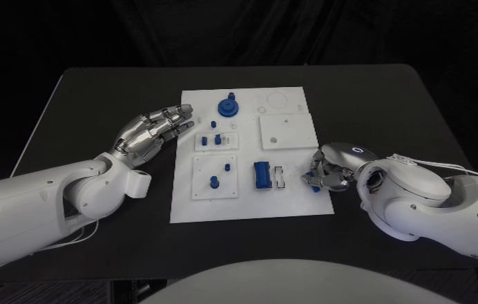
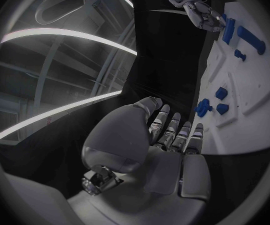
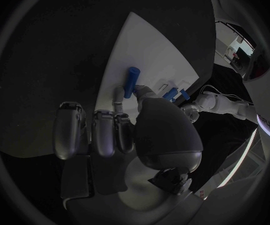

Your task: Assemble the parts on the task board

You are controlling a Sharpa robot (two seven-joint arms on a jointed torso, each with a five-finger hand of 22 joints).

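The white task board (image 1: 249, 204) lies in the middle of the black bench (image 1: 99, 97). The right hand (image 1: 329, 169) hovers over the board's right edge, pinching a blue rod (image 3: 131, 82) whose long axis lies flat along the board, pointing away from the hand. The left hand (image 1: 155, 131) hovers just left of the board, fingers spread and holding nothing. A blue block (image 1: 262, 175) lies lengthwise beside the right hand

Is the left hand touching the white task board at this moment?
Apart. In the head view the left hand is beside the task board, fingers spread, with the fingertips raised well above the board's left edge.
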